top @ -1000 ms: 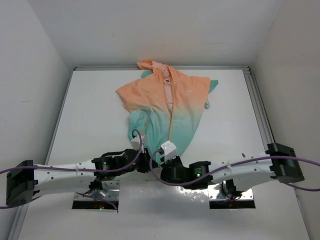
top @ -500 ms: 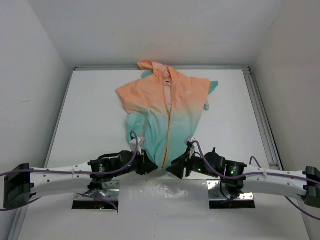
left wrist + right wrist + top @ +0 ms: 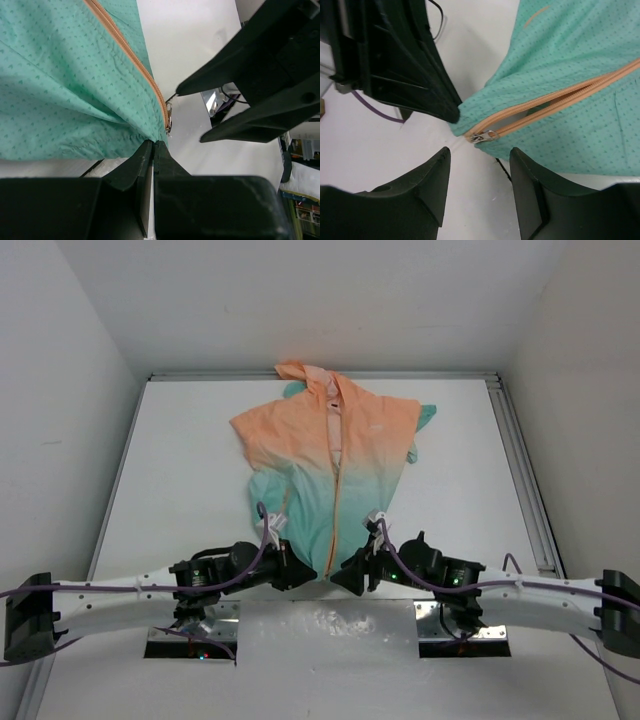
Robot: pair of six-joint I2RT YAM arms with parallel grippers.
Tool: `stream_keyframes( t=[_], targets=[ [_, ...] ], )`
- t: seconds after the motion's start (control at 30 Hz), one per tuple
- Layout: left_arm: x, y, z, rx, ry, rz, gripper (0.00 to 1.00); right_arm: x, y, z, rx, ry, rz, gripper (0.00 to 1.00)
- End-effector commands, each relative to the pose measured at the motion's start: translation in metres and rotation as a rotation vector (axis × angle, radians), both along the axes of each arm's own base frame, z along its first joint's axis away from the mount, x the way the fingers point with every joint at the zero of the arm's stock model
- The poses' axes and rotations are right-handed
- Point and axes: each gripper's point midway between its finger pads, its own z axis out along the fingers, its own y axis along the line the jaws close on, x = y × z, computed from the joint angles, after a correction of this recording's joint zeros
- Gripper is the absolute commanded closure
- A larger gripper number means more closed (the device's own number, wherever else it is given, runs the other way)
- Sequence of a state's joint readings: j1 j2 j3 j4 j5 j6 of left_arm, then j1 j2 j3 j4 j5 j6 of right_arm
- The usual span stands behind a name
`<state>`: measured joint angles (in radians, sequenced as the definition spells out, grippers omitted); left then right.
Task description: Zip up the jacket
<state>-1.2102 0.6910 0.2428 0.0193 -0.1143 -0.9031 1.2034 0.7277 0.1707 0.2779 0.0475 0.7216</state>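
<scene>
White table (image 3: 180, 440) bears the jacket (image 3: 330, 455), zipper (image 3: 337, 490) running away from the arms, left gripper (image 3: 152, 146) clamped on its hem, right gripper (image 3: 480, 152) spread just short of the zipper pull (image 3: 484, 135)

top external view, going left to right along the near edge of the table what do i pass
left arm → left gripper, shut on the jacket hem → zipper's bottom end → right gripper, open → right arm
</scene>
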Motion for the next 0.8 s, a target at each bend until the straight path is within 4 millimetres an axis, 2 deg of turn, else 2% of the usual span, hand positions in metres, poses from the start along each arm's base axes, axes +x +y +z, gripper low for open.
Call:
stream_keyframes(
  t=[0.0, 0.3, 0.77],
  targets=[
    [-0.005, -0.009, 0.015, -0.065, -0.013, -0.037, 1.00, 0.003, 0.012, 0.019, 0.056, -0.028, 0.023, 0.50],
    [-0.007, -0.009, 0.015, -0.073, -0.012, -0.049, 1.00, 0.009, 0.019, 0.019, 0.047, -0.031, 0.021, 0.52],
    [-0.008, -0.011, 0.014, -0.077, -0.011, -0.060, 1.00, 0.006, 0.029, 0.018, 0.042, -0.023, 0.064, 0.57]
  ],
)
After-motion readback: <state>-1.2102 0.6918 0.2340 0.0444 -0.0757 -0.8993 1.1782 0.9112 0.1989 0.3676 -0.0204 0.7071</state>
